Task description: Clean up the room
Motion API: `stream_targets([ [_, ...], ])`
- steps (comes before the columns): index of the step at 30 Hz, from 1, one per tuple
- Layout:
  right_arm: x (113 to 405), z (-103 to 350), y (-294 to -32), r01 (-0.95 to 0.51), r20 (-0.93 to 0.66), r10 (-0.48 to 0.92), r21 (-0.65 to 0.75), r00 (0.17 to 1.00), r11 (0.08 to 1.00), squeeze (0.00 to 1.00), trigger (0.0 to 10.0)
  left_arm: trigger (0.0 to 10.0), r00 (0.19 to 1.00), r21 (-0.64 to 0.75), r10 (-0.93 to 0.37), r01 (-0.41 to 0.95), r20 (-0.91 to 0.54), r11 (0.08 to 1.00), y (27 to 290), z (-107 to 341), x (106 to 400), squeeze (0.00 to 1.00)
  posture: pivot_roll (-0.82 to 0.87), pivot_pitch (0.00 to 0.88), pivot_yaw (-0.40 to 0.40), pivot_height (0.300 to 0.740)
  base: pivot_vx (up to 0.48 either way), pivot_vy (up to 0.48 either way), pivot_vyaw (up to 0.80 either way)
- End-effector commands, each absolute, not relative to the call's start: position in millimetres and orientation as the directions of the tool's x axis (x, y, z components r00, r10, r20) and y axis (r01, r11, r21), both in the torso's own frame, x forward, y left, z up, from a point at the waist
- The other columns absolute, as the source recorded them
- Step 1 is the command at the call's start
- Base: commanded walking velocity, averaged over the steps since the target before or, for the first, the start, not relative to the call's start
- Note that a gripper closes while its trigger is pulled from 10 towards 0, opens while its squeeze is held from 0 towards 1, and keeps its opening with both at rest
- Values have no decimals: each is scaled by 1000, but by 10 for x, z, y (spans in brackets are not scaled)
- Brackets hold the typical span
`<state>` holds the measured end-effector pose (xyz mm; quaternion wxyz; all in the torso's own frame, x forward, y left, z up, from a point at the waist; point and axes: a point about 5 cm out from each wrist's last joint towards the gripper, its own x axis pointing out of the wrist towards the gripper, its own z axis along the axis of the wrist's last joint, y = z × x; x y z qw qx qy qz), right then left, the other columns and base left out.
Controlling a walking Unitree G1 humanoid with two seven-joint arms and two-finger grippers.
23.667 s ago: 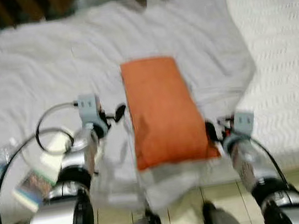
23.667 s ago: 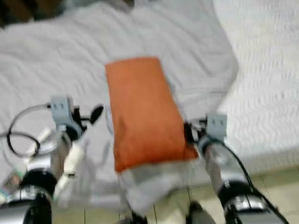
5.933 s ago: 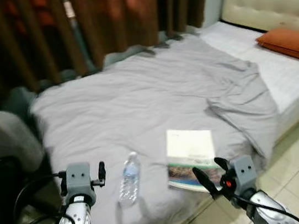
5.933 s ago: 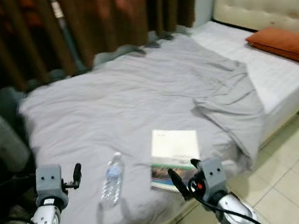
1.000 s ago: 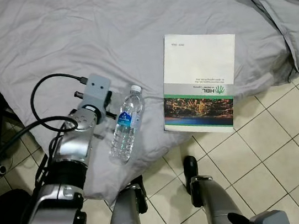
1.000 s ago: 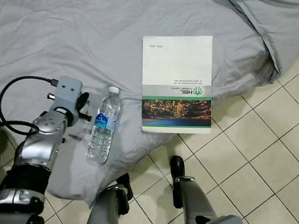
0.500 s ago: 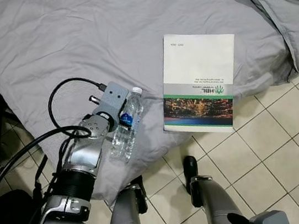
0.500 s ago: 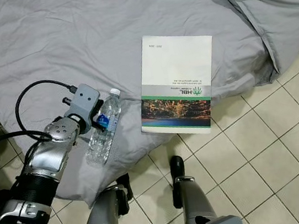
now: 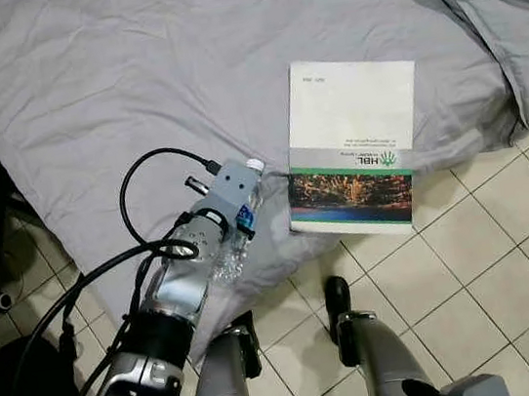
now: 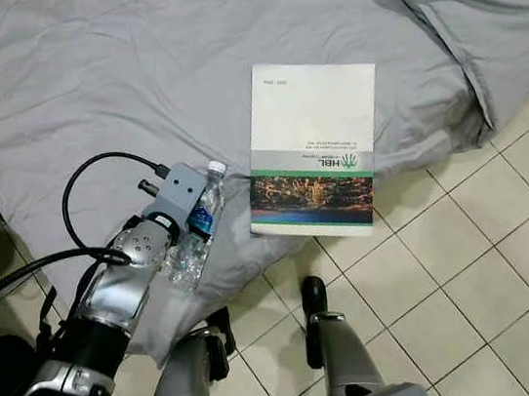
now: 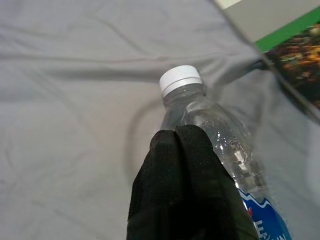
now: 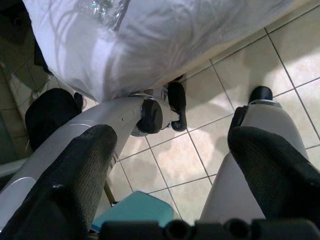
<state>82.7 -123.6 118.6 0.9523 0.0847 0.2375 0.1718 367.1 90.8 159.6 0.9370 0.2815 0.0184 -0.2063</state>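
Water bottle (image 9: 239, 223): clear plastic, white cap, blue label; lies on its side on the grey bedsheet (image 9: 128, 69) near the bed's edge, cap pointing toward the booklet (image 9: 356, 146), which lies flat just beside it.

Left gripper (image 11: 182, 150): reaches over the bottle from the floor side. In the left wrist view the two black fingers (image 11: 170, 175) are pressed together, no gap between them, their tips lying against the bottle's shoulder just below the cap. They touch the bottle but do not enclose it.

Right gripper (image 12: 175, 170): hangs high over the tiled floor (image 12: 195, 150) beside the robot's legs, fingers spread wide, holding nothing.

Rumpled grey blanket (image 9: 504, 7): at the bed's far right.
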Motion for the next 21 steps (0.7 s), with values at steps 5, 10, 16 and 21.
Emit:
stream_targets([
  [5,720,1092,-1180,-281,-479,392,289,785,915,0,10000,10000,853,555,-437,518,-285,651,854,1207,3436,0,-139,799,128,740,0,0,0],
  [10,692,1078,-1174,-296,-490,409,293,770,909,0,10000,10000,864,757,-441,454,-245,470,904,1325,3444,0,-137,798,127,740,0,0,0],
  [16,670,1065,-1165,-298,-496,413,296,764,907,0,10000,10000,825,822,-505,459,-255,336,842,1320,3337,0,-131,798,130,740,0,0,0],
  [21,665,1068,-1156,-299,-497,415,297,762,907,0,10000,1529,828,791,-470,496,-307,357,932,1139,3313,0,-134,803,131,740,0,0,0],
])
